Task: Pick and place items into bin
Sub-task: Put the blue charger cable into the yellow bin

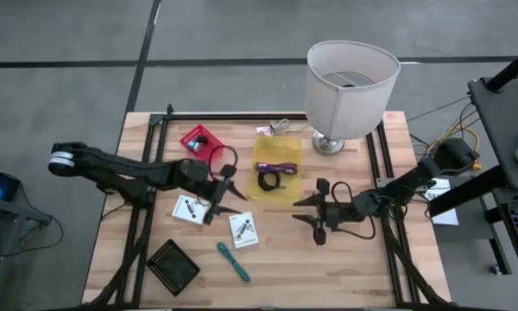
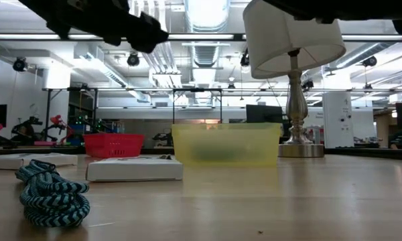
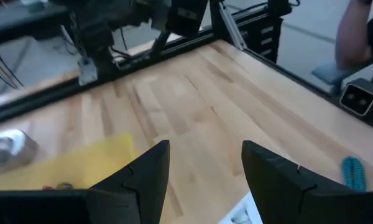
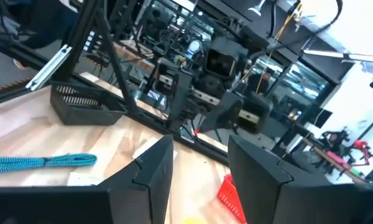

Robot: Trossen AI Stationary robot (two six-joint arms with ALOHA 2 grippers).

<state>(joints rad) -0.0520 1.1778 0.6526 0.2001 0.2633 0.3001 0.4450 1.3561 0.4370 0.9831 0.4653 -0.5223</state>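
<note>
Above the middle of the worktop (image 1: 328, 268), both claws hang with their fingers apart and nothing between them. Left claw (image 1: 227, 192) is beside the yellow bin (image 1: 277, 149), which holds a black cable (image 1: 268, 180) and a purple tool (image 1: 278, 168). Right claw (image 1: 321, 213) is right of it. Two white boxes (image 1: 243, 229) and a teal cord (image 1: 233, 261) lie nearer.

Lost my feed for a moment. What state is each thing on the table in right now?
Left gripper: open, empty, beside the yellow bin.
Right gripper: open, empty, right of the bin.
Yellow bin: upright, holding a black cable.
Teal cord: loose on the table.
Two white boxes: lying flat.
</note>
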